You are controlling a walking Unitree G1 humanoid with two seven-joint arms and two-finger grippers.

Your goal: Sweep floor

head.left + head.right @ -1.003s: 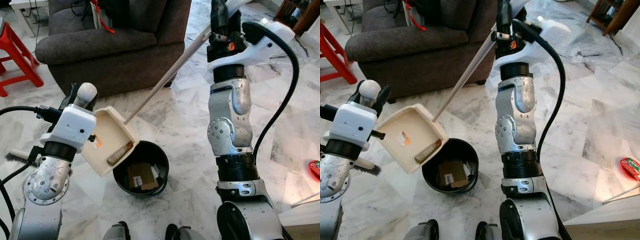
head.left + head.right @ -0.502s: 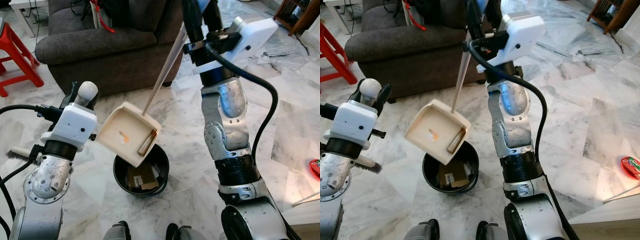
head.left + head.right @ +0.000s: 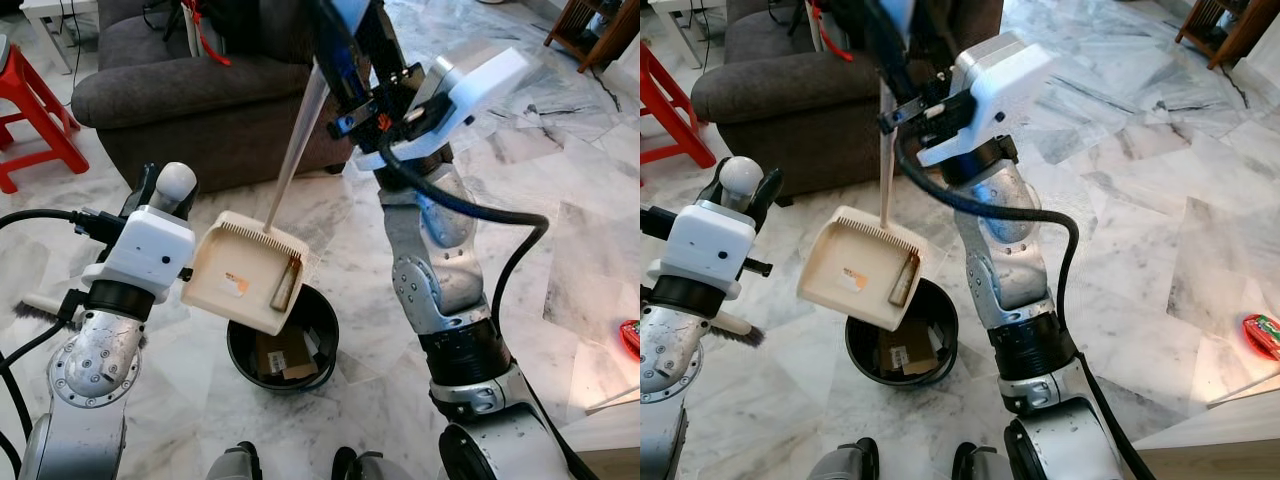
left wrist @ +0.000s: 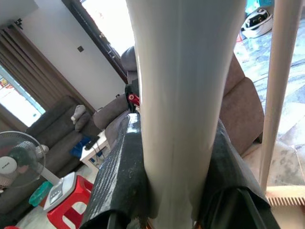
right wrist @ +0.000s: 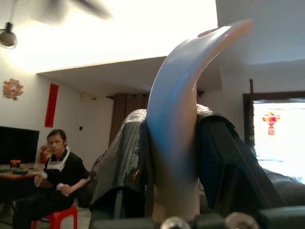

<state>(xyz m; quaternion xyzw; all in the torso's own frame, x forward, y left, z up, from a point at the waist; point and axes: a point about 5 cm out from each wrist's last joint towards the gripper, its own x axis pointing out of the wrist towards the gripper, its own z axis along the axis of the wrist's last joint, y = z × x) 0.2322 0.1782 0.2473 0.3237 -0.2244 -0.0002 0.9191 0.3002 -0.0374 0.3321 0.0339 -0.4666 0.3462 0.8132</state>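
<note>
The cream plastic dustpan (image 3: 245, 278) hangs tilted over the round black bin (image 3: 283, 338); my right gripper (image 5: 172, 143) clamps its long handle, my left gripper (image 4: 174, 157) clamps the white broom handle (image 4: 183, 95).

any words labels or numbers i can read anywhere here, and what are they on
None can be read.
Orange-and-white sticker on the dustpan: too small to read.
White label on the cardboard in the black bin: blurred.
Red hanging on the wall in the right wrist view: no characters can be made out.
Red packet on the floor: print illegible.

Matt cream plastic dustpan (image 3: 245, 277), glossy black bin (image 3: 318, 322), polished marble floor (image 3: 560, 250), grey fabric sofa (image 3: 200, 90).
</note>
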